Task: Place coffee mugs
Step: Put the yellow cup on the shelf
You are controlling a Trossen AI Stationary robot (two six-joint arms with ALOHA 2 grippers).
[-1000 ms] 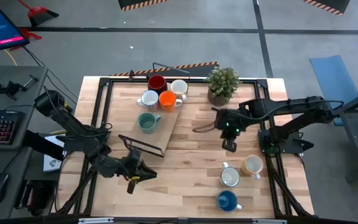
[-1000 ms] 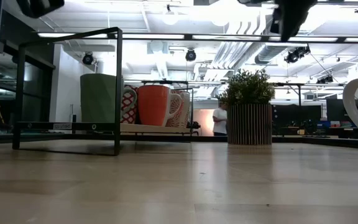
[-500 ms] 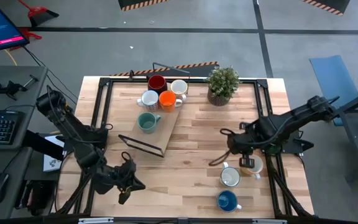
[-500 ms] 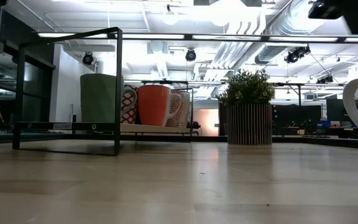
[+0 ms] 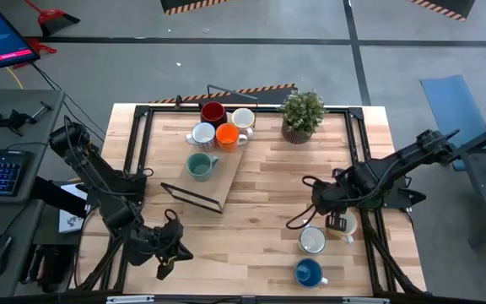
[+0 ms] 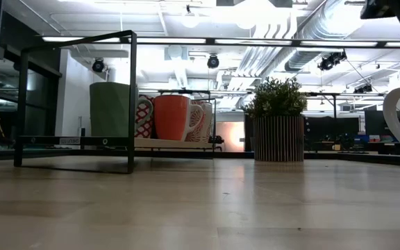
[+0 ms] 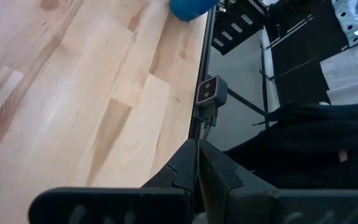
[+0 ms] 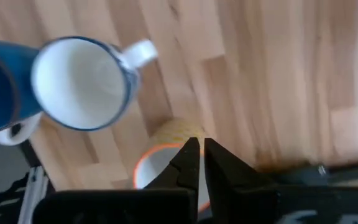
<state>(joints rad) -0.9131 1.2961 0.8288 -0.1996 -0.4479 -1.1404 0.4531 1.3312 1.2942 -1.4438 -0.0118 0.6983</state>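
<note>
Five coffee mugs stand on a pale board (image 5: 226, 173) at the far middle: dark red (image 5: 213, 111), white (image 5: 243, 119), white (image 5: 202, 134), orange (image 5: 228, 135) and teal-green (image 5: 198, 165). Three more stand upright on the bare table at the near right: white (image 5: 312, 241), tan (image 5: 346, 225) and blue (image 5: 308, 273). My right gripper (image 5: 337, 223) hangs above the tan mug (image 8: 166, 158), pointing down, its fingers all but together and holding nothing. My left gripper (image 5: 165, 268) is shut and empty at the table's near left edge (image 7: 194, 118).
A potted plant (image 5: 302, 116) stands at the far right. A black wire frame (image 5: 194, 197) sits by the board's near end and fills the left of the low view (image 6: 75, 97). Bare wood lies across the table's middle and near part.
My right gripper has swung from the table's middle toward the near right and now hangs over the tan mug. My left gripper has drawn back toward the near left edge. No mug has moved.
</note>
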